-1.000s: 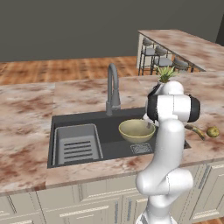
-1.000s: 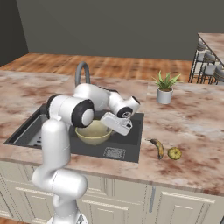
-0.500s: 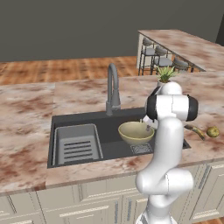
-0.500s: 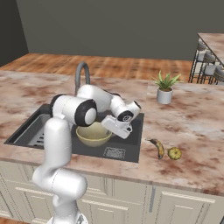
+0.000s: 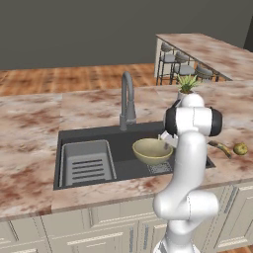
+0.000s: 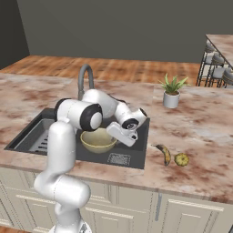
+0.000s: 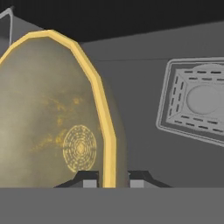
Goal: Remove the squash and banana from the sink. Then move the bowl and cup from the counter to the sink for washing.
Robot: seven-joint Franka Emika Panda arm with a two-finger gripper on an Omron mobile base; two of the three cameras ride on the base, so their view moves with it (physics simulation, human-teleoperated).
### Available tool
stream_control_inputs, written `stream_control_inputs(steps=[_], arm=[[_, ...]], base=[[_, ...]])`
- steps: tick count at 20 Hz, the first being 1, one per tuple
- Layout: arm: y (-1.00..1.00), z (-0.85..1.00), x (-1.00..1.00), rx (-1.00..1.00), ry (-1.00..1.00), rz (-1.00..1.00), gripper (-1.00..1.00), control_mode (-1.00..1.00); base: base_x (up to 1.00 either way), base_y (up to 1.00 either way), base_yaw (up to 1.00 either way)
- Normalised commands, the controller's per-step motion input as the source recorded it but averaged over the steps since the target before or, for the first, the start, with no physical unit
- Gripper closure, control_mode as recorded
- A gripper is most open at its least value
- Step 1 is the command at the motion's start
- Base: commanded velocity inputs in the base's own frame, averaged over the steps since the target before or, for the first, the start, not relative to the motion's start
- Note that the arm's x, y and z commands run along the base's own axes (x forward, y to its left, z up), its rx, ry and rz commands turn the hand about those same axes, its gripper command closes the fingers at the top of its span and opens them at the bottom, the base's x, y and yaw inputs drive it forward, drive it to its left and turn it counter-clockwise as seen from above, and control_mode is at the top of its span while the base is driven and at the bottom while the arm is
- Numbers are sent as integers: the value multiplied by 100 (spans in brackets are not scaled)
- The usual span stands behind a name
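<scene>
Hand view, closest: gripper (image 7: 112, 178) w/ its 2 dark tips either side of the bowl (image 7: 52, 113) rim, 1 inside, 1 outside, pinched tight on it. Bowl's inside fills the left, ring pattern at its centre. Behind it the dark sink (image 7: 144, 109) floor w/ a square drain plate (image 7: 194, 98) to the right.

Base views: bowl (image 6: 98, 140) sits in the right half of the sink (image 5: 94, 136), arm reaching down to its rim on the counter side. Ribbed tray (image 5: 87, 161) in the left half, apart from the bowl. Faucet (image 5: 127, 101) at the back edge, behind the bowl.

On the counter (image 6: 200, 132) right of the sink: banana (image 6: 164, 153) & squash (image 6: 181, 159) just beside each other, near the front edge. Farther back, potted plant (image 6: 171, 92). Cup: can't tell where.
</scene>
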Motion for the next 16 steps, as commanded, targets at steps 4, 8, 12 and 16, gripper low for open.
stream_control_inputs(steps=[4,8,12,16], arm=[[1,-16,12,0,0,-9,100,-100],[4,-17,11,0,0,-10,100,-100],[8,-16,7,0,0,-10,100,-100],[9,-17,5,0,0,-10,100,-100]], base=[[0,0,0],[0,0,0],[0,0,0],[0,0,0]])
